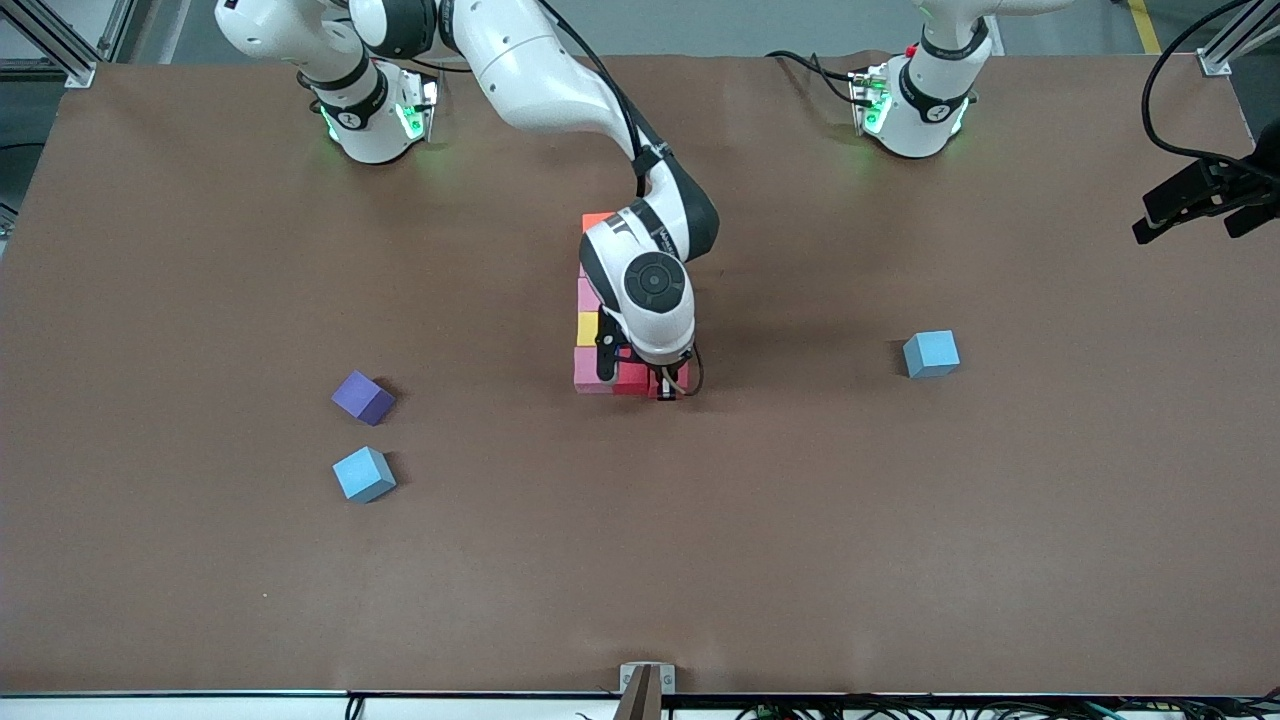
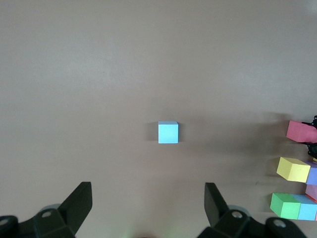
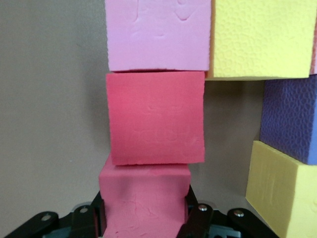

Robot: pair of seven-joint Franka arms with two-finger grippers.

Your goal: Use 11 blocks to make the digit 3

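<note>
The partly built digit 3 [image 1: 592,330] lies at the table's middle, mostly hidden under my right arm; orange [image 1: 598,222], pink, yellow [image 1: 587,328] and red [image 1: 632,378] cubes show. My right gripper [image 1: 668,388] is down at the figure's row nearest the front camera. In the right wrist view it [image 3: 143,198] is shut on a deep pink block [image 3: 143,206] that touches the red cube [image 3: 156,116]. Loose blocks: purple [image 1: 362,397] and two light blue [image 1: 363,473] [image 1: 931,353]. My left gripper [image 2: 147,208] is open, empty, high over the light blue block [image 2: 168,132].
The brown table [image 1: 900,520] carries only the blocks. My black gripper juts in at the left arm's end. The left wrist view also shows red [image 2: 301,131], yellow [image 2: 293,169] and green [image 2: 283,205] cubes of the figure.
</note>
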